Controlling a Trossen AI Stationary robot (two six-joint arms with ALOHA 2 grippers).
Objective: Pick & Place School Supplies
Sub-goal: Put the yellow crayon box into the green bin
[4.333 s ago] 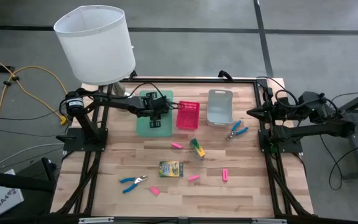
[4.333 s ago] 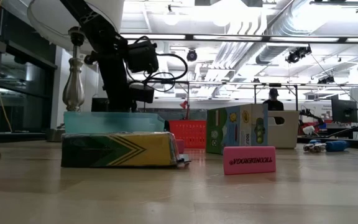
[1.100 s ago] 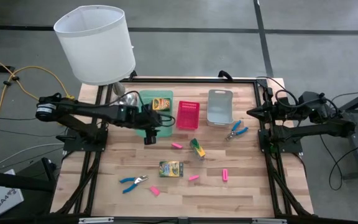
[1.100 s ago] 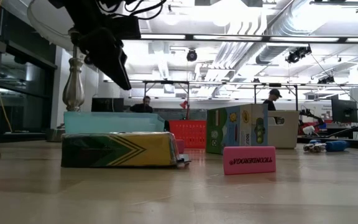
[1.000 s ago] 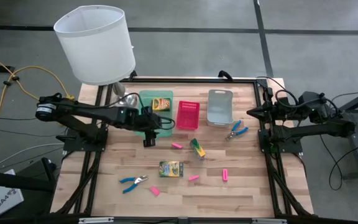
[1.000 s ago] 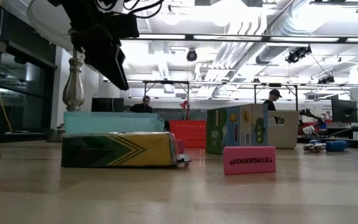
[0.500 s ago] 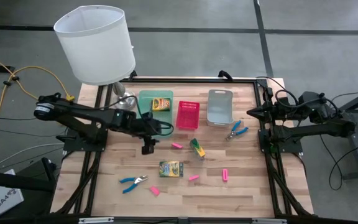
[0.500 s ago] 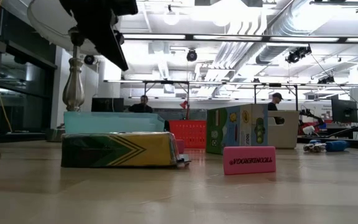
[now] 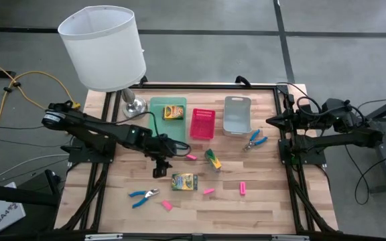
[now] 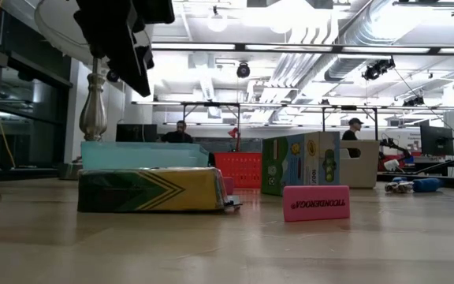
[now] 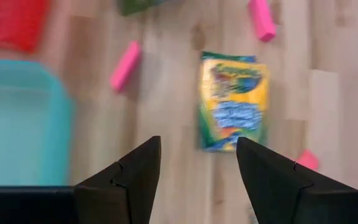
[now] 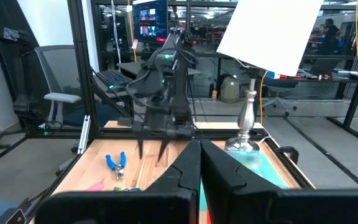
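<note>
My left gripper (image 9: 158, 170) hangs open above the wood, empty, just left of and a little beyond a flat-lying crayon box (image 9: 184, 181). In the left wrist view that box (image 11: 234, 101) shows ahead of the open fingers (image 11: 197, 163). A second crayon box (image 9: 212, 160) stands tilted near the middle. A third (image 9: 173, 112) lies flat in the green tray (image 9: 161, 131). Pink erasers (image 9: 191, 156) (image 9: 208, 191) (image 9: 242, 188) lie scattered on the table. Blue-handled tools lie at the near left (image 9: 143, 195) and the far right (image 9: 254, 139). My right gripper (image 9: 270, 121) waits shut at the right edge.
A pink basket (image 9: 202, 124) and a grey bin (image 9: 236, 115) stand beside the green tray along the far edge. A white-shaded lamp (image 9: 104, 47) rises at the far left corner. Another eraser (image 9: 166, 205) lies near the front.
My left gripper has travelled from over the green tray's near end toward the table's near edge, closing on the flat crayon box. It has turned a little at the wrist and stayed open. Nothing on the table has moved.
</note>
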